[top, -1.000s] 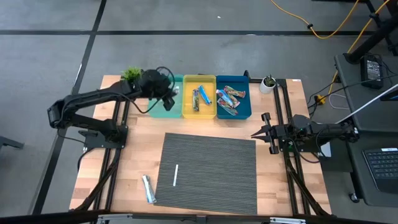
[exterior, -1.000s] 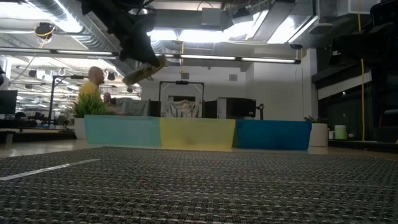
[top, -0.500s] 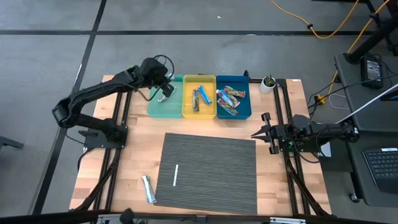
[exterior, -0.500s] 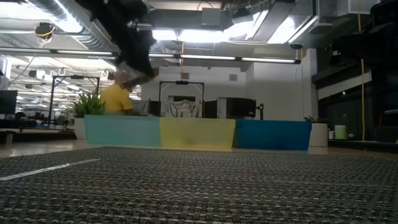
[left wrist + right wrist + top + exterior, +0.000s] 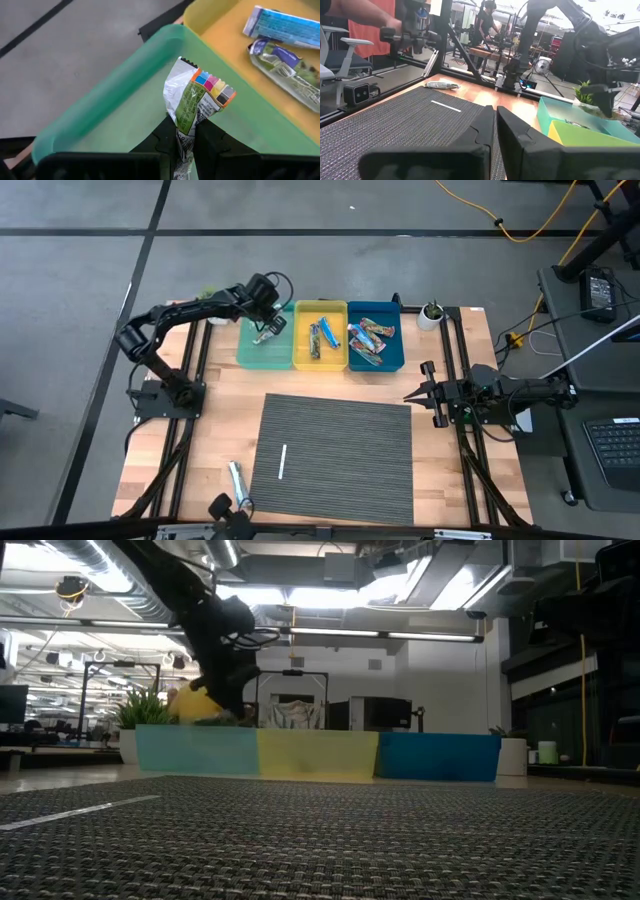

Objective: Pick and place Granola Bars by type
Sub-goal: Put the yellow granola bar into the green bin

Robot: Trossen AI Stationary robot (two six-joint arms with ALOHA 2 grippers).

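The left gripper is reaching down over the green bin, its fingers pinching tightly on a silvery grey granola bar with green print and a strip of colour squares at its crimped end. The bar is standing up out of the fingers above the bin's floor, close to the wall shared with the yellow bin. From table height the gripper is showing just above the green bin's rim.

The yellow bin is holding a blue-wrapped bar and a green-and-purple-wrapped one, and the blue bin next to it is holding multicoloured bars. All three bins are sitting side by side along the far edge of the wooden surface.

One more silvery bar is lying on the surface, just beside the near left corner of the dark ribbed mat. A thin white stick is lying on the mat itself.

The right gripper is waiting at the mat's right edge, well apart from the bins, its fingers closed against each other and holding nothing.
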